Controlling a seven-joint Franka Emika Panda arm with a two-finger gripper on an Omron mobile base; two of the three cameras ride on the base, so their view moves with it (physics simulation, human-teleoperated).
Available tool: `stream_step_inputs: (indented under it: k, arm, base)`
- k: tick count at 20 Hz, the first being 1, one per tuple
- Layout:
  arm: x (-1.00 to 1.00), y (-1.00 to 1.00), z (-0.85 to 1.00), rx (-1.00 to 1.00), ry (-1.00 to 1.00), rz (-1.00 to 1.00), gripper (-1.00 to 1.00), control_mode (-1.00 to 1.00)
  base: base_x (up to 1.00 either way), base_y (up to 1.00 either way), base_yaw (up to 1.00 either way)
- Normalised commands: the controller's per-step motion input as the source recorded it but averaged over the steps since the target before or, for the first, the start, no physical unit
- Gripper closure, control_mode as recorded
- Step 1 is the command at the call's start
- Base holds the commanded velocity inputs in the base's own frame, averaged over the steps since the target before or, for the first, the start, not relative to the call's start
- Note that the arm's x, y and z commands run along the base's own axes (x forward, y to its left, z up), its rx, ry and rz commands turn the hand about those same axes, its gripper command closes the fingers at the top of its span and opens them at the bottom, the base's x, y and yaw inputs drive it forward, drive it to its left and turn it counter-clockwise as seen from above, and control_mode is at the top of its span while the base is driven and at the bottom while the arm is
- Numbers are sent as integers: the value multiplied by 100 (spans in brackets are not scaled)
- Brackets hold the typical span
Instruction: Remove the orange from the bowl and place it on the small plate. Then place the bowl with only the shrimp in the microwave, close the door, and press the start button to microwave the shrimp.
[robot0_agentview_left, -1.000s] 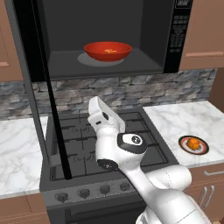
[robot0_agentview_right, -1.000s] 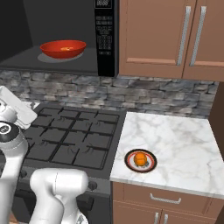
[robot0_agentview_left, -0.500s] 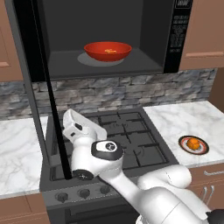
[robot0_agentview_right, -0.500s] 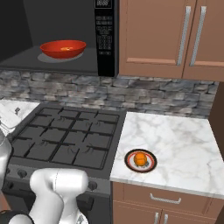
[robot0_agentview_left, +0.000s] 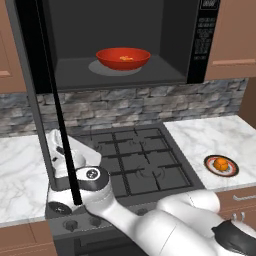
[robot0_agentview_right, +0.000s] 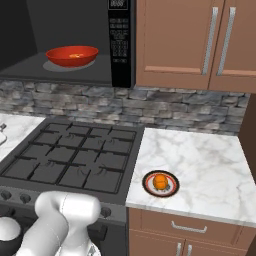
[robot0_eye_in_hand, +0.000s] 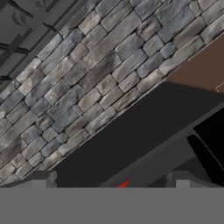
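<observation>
The microwave (robot0_agentview_left: 200, 45) stands with its door (robot0_agentview_left: 30, 75) swung wide to the left. Inside sits the red bowl (robot0_agentview_left: 122, 57) (robot0_agentview_right: 72, 55) with the shrimp (robot0_agentview_left: 125, 58) in it. On the right counter the orange (robot0_agentview_left: 220, 163) (robot0_agentview_right: 160, 181) rests on the small plate (robot0_agentview_left: 231, 171) (robot0_agentview_right: 172, 189). My gripper (robot0_agentview_left: 57, 140) is low at the stove's left side, right by the door's lower edge. It points up at the back wall. In the hand view the gripper (robot0_eye_in_hand: 111, 181) is open, its fingertips (robot0_eye_in_hand: 41, 178) wide apart and empty, with a sliver of the bowl (robot0_eye_in_hand: 124, 183) between them.
A black gas stove (robot0_agentview_left: 135, 160) (robot0_agentview_right: 70, 160) lies below the microwave, with marble counters (robot0_agentview_left: 20, 175) (robot0_agentview_right: 200, 165) on both sides. A stone backsplash (robot0_eye_in_hand: 87, 78) runs behind. Brown cabinets (robot0_agentview_right: 200, 40) hang to the microwave's right.
My arm has swung left and down from over the stove to beside the open door. The bowl, plate and orange have not moved.
</observation>
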Motion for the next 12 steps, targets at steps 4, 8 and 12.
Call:
stream_step_inputs:
  k: [4, 8, 12]
  arm:
    - [0, 54, -16, -1, -5, -2, -100, -100]
    - [0, 40, -32, 0, -3, 0, -100, -100]
    - [0, 46, -30, 0, -5, 0, -100, -100]
  base:
    - [0, 0, 0]
    - [0, 0, 0]
    - [0, 0, 0]
